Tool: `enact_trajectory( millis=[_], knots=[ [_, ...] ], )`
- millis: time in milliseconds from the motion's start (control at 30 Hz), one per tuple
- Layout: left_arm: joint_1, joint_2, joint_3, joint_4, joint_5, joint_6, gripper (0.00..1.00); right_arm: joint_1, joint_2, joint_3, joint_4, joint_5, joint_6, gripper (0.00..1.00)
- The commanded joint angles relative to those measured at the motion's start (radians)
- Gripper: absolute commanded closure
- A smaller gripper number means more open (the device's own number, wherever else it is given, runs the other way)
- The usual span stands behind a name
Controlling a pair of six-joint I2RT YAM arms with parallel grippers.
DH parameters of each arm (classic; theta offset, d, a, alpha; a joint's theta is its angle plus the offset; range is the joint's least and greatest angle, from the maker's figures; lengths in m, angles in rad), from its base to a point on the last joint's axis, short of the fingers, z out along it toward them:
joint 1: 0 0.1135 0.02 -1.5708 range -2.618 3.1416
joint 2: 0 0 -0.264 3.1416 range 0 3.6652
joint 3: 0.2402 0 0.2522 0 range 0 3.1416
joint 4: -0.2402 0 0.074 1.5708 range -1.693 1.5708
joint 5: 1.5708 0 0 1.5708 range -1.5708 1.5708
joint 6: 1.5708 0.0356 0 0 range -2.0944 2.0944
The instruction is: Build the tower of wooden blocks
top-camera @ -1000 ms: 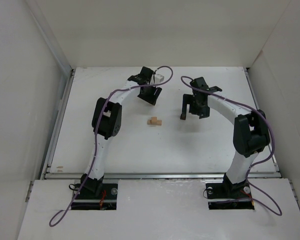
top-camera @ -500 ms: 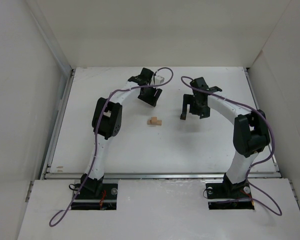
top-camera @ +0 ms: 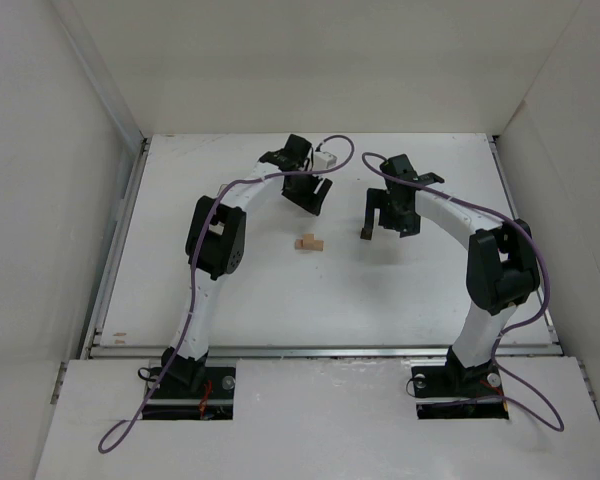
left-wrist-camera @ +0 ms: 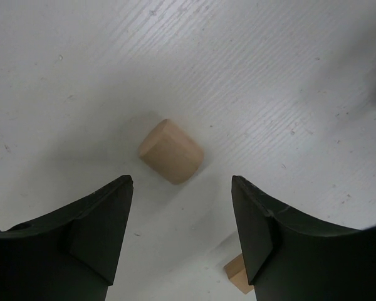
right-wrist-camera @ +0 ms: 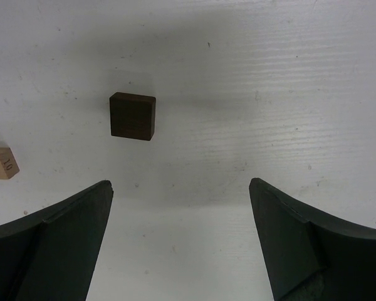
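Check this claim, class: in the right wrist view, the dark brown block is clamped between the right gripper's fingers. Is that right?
No. The dark brown block lies free on the table, ahead of the right gripper, whose jaws stand wide open and apart from it. The right wrist view shows this.

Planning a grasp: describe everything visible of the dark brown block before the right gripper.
The dark brown block looks like stained wood: a small squarish piece with crisp edges. It lies flat on the white table, touched by nothing, ahead of the open right gripper and off toward the image's left. A pale block lies apart from it.
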Motion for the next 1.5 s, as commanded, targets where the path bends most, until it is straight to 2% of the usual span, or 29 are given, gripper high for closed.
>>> enact_trajectory(
  millis=[0, 300, 433, 533, 700, 933, 1033, 1067, 1200, 1333, 1467],
  knots=[
    [-0.007, -0.02, 0.079, -0.019, 0.021, 0.02, 0.39, 0.007, -0.036, -0.001, 0.016, 0.017, 0.011, 0.05],
    [-0.047, 0.0, 0.079, 0.027, 0.021, 0.108, 0.36, 0.007, -0.036, -0.001, 0.016, 0.017, 0.011, 0.05],
    [-0.047, 0.026, 0.113, 0.018, 0.067, 0.04, 0.34, 0.007, -0.036, -0.001, 0.016, 0.017, 0.011, 0.05],
    [-0.038, 0.026, 0.089, 0.074, 0.11, -0.006, 0.34, 0.007, -0.054, -0.001, 0.03, 0.031, 0.023, 0.05],
    [-0.012, -0.05, 0.032, 0.116, 0.162, -0.053, 0.34, 0.007, -0.096, 0.0, 0.092, -0.026, 0.023, 0.05],
    [0.01, -0.234, -0.016, 0.144, 0.183, -0.066, 0.34, 0.007, -0.042, 0.155, 0.151, -0.129, -0.009, 0.05],
    [0.03, -0.302, -0.06, 0.134, 0.11, -0.085, 0.34, 0.007, 0.037, 0.256, 0.163, -0.201, -0.009, 0.06],
    [0.056, -0.343, -0.074, 0.134, 0.023, -0.101, 0.34, 0.007, 0.062, 0.284, 0.163, -0.212, -0.009, 0.08],
    [0.154, -0.414, -0.146, 0.101, -0.134, -0.188, 0.34, 0.031, 0.217, 0.445, 0.108, -0.221, 0.0, 0.14],
    [0.211, -0.446, -0.25, 0.101, -0.215, -0.199, 0.34, 0.084, 0.357, 0.606, 0.047, -0.177, 0.011, 0.18],
    [0.225, -0.446, -0.298, 0.101, -0.216, -0.199, 0.34, 0.125, 0.453, 0.715, 0.01, -0.126, 0.033, 0.22]
  ],
)
